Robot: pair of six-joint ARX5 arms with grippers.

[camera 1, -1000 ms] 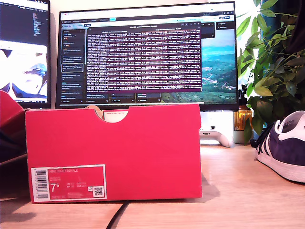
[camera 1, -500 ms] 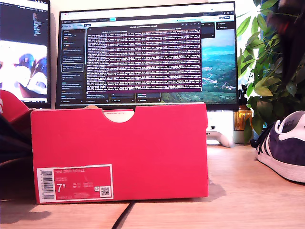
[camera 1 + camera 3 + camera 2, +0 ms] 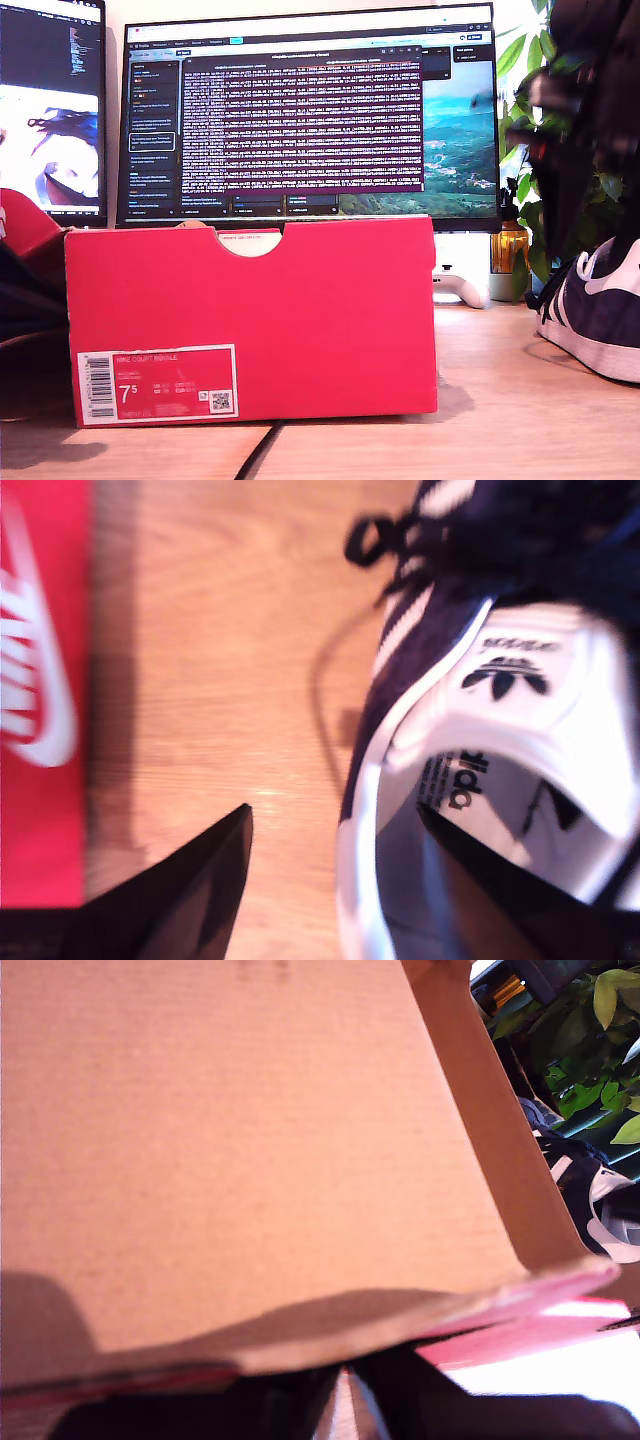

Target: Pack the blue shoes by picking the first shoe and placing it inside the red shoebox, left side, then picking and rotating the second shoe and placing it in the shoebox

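Observation:
The red shoebox [image 3: 250, 310] stands mid-table with its notch up and its 7.5 label facing the camera. One navy-blue shoe [image 3: 600, 320] with a white sole sits at the exterior view's right edge. A dark, blurred arm [image 3: 590, 140] reaches down onto it. In the second wrist view my second gripper [image 3: 350, 880] is open astride the shoe's [image 3: 470, 730] collar, one finger [image 3: 200, 890] outside and the other inside the white lining. My first gripper [image 3: 340, 1410] sits at the edge of a brown cardboard panel [image 3: 250, 1140] of the box; its grip is unclear. A second shoe is not clearly visible.
Two monitors [image 3: 310, 110] stand behind the box, with a white game controller [image 3: 455, 288] and a leafy plant [image 3: 560, 150] at the exterior view's right. A black cable [image 3: 250, 455] runs toward the front edge. A red lid and a dark shape [image 3: 20, 290] fill the exterior view's left edge.
The shoebox slid a little toward the exterior view's right, then held still. The dark arm came down over the shoe at that view's right edge.

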